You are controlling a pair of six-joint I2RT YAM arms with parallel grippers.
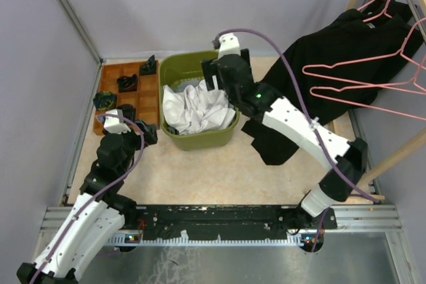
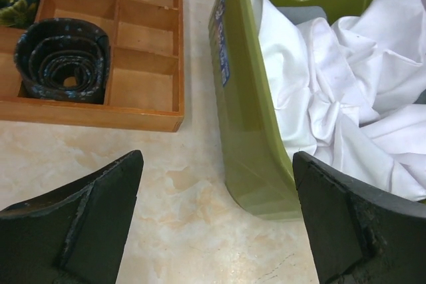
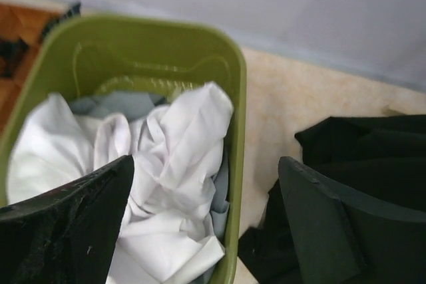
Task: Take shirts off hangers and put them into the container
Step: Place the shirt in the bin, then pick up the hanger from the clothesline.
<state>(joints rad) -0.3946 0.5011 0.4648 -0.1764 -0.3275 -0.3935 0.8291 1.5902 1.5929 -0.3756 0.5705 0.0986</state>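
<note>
2 white-black arms (image 1: 293,121), purple cables (image 1: 291,74)

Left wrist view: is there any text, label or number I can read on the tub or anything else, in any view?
Sticker on the tub's outer wall: blue-and-white print, seen at a steep angle, too blurred to read.
No other words, numbers or signs show in any view.

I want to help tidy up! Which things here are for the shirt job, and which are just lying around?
For the job: white shirt, grey shirt, black shirts, pink hangers, green tub.
Just lying about: wooden compartment tray, rolled-up ties, wooden rack pole.
</note>
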